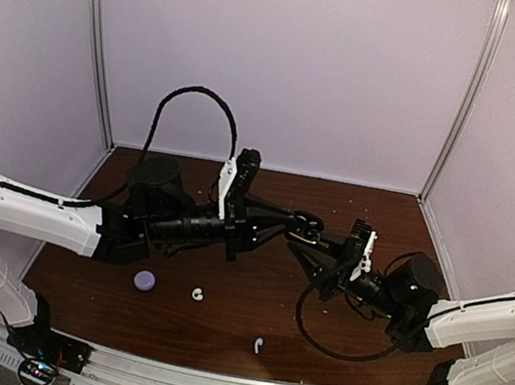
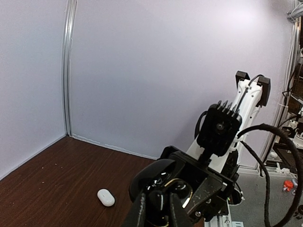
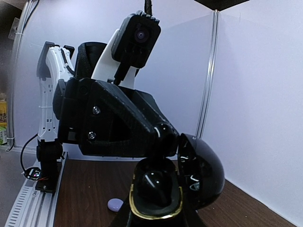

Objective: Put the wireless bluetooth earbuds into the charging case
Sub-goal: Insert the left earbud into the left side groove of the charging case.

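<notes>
My right gripper (image 3: 156,222) is shut on an open black charging case (image 3: 156,208) with a gold rim, held above the table mid-scene (image 1: 314,240). Its lid (image 3: 204,176) is swung toward the back wall. One black earbud (image 3: 158,185) sits in the case. My left gripper (image 2: 157,195) is shut on a second black earbud (image 3: 164,140), held just over the case's open well (image 2: 208,142). A curled white earbud (image 1: 198,293) and a white earbud with a stem (image 1: 258,344) lie on the table near the front.
A pale lavender rounded piece (image 1: 144,280) lies front left and also shows in the right wrist view (image 3: 115,204). A white pebble-like case (image 2: 106,197) lies on the brown table toward the back wall. Pale walls close in three sides.
</notes>
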Robot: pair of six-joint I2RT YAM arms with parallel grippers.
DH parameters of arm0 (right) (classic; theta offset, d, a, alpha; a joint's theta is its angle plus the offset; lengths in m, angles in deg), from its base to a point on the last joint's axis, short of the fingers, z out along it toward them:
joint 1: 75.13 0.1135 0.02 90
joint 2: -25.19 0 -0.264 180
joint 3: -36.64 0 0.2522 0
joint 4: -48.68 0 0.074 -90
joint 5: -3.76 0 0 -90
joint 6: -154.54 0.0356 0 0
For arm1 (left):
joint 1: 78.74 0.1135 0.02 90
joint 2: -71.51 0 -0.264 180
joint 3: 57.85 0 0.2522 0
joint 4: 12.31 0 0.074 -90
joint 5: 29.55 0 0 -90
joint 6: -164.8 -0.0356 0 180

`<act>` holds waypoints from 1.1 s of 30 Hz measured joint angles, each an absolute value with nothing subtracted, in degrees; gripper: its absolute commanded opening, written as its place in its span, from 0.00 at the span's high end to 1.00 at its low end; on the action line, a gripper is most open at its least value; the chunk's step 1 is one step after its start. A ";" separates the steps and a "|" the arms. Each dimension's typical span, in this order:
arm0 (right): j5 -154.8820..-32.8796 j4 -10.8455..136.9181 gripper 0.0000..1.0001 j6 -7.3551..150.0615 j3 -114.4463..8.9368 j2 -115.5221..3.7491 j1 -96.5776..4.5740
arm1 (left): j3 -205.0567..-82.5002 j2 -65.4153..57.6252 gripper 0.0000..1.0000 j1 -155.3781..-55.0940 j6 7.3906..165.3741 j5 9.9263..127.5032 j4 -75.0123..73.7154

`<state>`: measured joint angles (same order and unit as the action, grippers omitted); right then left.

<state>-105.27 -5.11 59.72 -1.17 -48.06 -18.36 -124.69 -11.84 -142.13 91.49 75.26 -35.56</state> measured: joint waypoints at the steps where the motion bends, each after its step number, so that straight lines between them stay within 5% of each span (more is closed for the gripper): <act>1: -105.27 -5.13 1.00 59.70 -1.17 -48.06 -18.36 | -124.71 -11.86 0.82 -142.18 91.49 75.17 -35.54; 20: -105.18 -5.76 1.00 59.52 -1.17 -47.43 -18.36 | -125.74 -12.12 0.59 -142.22 90.35 75.83 -29.75; 33: -105.81 -1.92 1.00 61.14 -1.17 -45.15 -18.36 | -125.74 -5.44 0.29 -142.22 82.46 77.25 -17.35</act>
<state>-105.81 -1.92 61.14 -1.17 -45.15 -18.36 -125.74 -5.44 -142.22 82.46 77.25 -17.35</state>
